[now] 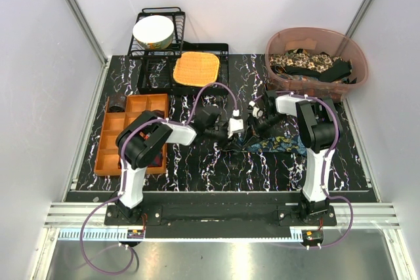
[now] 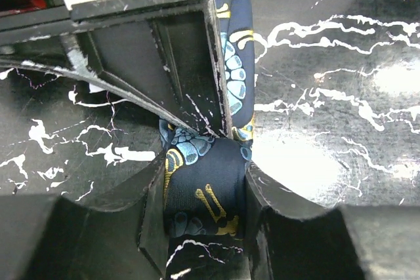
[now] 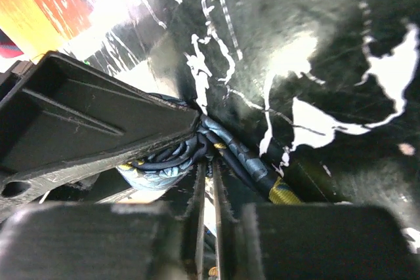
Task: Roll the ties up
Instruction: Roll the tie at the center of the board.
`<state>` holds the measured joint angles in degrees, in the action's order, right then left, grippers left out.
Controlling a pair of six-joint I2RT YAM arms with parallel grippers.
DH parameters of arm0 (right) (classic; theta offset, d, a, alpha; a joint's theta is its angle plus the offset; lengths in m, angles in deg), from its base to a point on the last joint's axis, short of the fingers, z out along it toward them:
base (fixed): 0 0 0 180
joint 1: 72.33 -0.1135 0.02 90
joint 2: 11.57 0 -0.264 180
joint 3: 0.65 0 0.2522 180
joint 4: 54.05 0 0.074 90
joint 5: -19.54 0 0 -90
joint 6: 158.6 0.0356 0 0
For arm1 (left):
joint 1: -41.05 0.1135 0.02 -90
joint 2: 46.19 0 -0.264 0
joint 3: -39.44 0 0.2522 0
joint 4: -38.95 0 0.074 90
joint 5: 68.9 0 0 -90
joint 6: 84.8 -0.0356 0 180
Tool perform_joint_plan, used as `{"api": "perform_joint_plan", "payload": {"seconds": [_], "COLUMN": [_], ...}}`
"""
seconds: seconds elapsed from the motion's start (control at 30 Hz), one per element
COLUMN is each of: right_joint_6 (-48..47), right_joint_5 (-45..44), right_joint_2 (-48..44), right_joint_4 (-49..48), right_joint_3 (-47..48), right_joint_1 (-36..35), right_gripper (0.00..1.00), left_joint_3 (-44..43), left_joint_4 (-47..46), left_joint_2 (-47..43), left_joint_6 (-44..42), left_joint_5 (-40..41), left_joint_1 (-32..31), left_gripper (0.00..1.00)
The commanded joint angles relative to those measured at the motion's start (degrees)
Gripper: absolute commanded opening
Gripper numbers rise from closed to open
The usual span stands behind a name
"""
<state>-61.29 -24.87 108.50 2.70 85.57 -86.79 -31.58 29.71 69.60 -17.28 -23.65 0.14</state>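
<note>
A dark blue tie (image 1: 281, 143) with teal and yellow print lies on the black marbled table (image 1: 197, 162) near the middle, and its left end is wound into a roll. In the left wrist view my left gripper (image 2: 203, 185) is shut on that roll (image 2: 207, 195), one finger on each side. My right gripper (image 1: 258, 121) comes in from the right, and its black finger (image 2: 164, 50) lies along the tie. In the right wrist view the right gripper (image 3: 211, 174) has its jaws almost together, tips against the roll's layered end (image 3: 164, 162). Whether fabric is pinched there is hidden.
A pink bin (image 1: 351, 50) holding more ties (image 1: 308, 63) stands at the back right. An orange woven mat (image 1: 195, 68) and a black dish rack (image 1: 161, 14) with a bowl (image 1: 153, 31) are at the back. An orange divided tray (image 1: 131, 132) sits on the left.
</note>
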Motion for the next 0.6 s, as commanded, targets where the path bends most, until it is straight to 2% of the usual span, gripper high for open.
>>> {"api": "perform_joint_plan", "payload": {"seconds": [0.0, 0.03, 0.07, 0.1, 0.27, 0.4, 0.47, 0.57], "right_joint_6": [-4.67, -4.94, -4.94, -5.2, -3.1, 1.55, 2.27, 1.57], "right_joint_5": [-1.22, -0.15, 0.55, 1.78, 8.71, 11.72, 11.9, 8.83], "right_joint_2": [-2.73, -3.61, -5.18, -5.81, -7.66, -6.52, -6.34, -6.16], "right_joint_4": [1.84, 2.19, 2.28, 2.37, -1.31, -6.14, -7.91, -7.48], "right_joint_3": [1.09, 1.45, 1.45, 1.54, -0.74, -2.15, -2.24, -2.5], "right_joint_1": [1.53, 2.06, 2.5, 2.85, 2.86, 1.63, 0.66, -0.04], "right_gripper": [0.21, 0.26, 0.38, 0.43, 0.55, 0.55, 0.52, 0.41], "left_joint_3": [-2.23, -3.03, -3.91, -5.57, -8.39, -10.59, -11.3, -11.83], "left_joint_4": [21.11, 22.81, 25.87, 29.91, 35.38, 37.33, 37.68, 38.12], "left_joint_2": [-0.12, 0.05, 0.31, 0.49, 0.67, 1.55, 1.9, 2.25], "left_joint_6": [-6.6, -8.09, -8.63, -9.33, -9.42, -8.46, -7.85, -7.84], "left_joint_5": [8.63, 8.98, 10.37, 10.82, 15.03, 16.71, 16.89, 16.98], "left_joint_1": [-0.23, -0.23, -0.49, -0.67, -2.24, -3.48, -3.74, -3.83], "left_gripper": [0.19, 0.19, 0.19, 0.19, 0.24, 0.25, 0.25, 0.25]}}
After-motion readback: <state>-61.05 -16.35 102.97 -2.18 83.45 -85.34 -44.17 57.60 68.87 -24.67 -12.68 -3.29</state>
